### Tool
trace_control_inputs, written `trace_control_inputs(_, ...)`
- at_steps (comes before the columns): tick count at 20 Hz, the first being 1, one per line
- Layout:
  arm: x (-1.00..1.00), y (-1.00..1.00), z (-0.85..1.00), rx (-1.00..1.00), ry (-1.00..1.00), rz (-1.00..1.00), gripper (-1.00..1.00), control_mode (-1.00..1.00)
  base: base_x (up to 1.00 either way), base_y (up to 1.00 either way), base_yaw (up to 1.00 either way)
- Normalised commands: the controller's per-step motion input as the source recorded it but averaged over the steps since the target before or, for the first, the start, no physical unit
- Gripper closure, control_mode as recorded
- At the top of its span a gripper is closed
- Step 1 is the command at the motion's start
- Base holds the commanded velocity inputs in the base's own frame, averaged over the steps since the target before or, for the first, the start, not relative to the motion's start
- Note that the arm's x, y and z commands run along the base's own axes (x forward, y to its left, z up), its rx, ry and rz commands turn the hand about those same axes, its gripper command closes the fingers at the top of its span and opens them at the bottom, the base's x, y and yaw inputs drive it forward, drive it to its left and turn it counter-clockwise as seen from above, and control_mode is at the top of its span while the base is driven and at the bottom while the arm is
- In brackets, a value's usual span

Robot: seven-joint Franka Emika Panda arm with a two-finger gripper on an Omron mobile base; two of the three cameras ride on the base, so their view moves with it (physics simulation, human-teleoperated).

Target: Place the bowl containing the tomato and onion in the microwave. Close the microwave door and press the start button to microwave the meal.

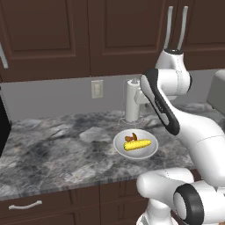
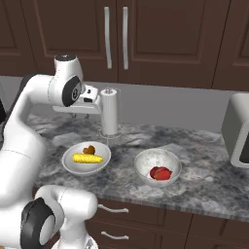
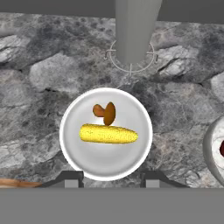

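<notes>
My hand [image 3: 108, 180] hung above the tabletop [image 2: 204, 146], its fingertips [image 3: 70, 178] apart and holding nothing, over the near rim of a smooth white dish [image 3: 106, 133]. That dish carried a yellow corn cob [image 3: 108, 133] and a small brown piece [image 3: 106, 112] just behind it. Beyond it stood a paper towel roll [image 2: 109, 112] on its wire stand. The bowl [image 2: 157, 167], speckled and pale, sat on the tabletop just to the right of the dish, apart from it, with something red [image 2: 160, 173] inside.
</notes>
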Motion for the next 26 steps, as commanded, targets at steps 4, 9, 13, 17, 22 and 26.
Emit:
trace_control_inputs(4, -0.16, -0.15, 0.0, 0.01, -0.03, -0.06, -1.0, -1.0, 0.0, 0.0, 0.0)
trace_control_inputs(9, -0.43, -0.53, -0.17, 0.07, -0.09, -0.15, -1.0, -1.0, 0.0, 0.0, 0.0)
trace_control_inputs(13, -0.39, -0.74, -0.47, 0.22, -0.07, -0.31, -1.0, -1.0, 0.0, 0.0, 0.0)
trace_control_inputs(17, -0.2, -0.88, -0.42, 0.22, 0.0, -0.3, -1.0, -1.0, 0.0, 0.0, 0.0)
trace_control_inputs(22, -0.01, -0.97, -0.37, 0.18, 0.0, -0.28, -1.0, -1.0, 0.0, 0.0, 0.0)
trace_control_inputs(26, 0.0, -0.98, -0.32, 0.14, 0.0, -0.26, -1.0, -1.0, 0.0, 0.0, 0.0)
